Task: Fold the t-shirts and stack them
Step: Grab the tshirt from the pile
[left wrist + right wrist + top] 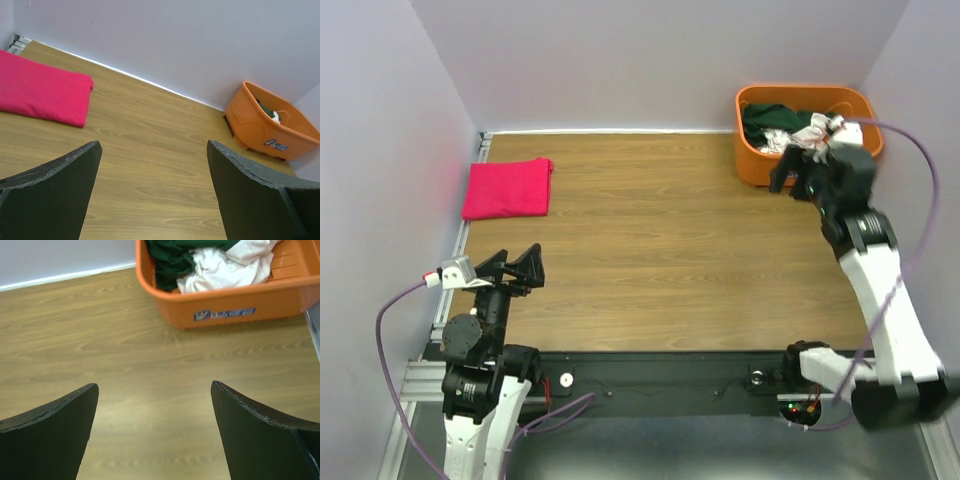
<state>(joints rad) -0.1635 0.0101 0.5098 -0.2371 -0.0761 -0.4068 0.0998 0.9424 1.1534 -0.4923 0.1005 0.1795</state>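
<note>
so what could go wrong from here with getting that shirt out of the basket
1. The white and green t-shirt lies crumpled in the orange basket; the right arm, jaws open, may pinch only a fold, or catch the rim and drag the basket.
2. The purple cable arcs beside the basket and could snag it.
3. The folded pink t-shirt sits far across the table, so the carry is long.

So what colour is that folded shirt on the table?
The folded shirt is plain bright pink-red, clearest in the top external view.
</note>
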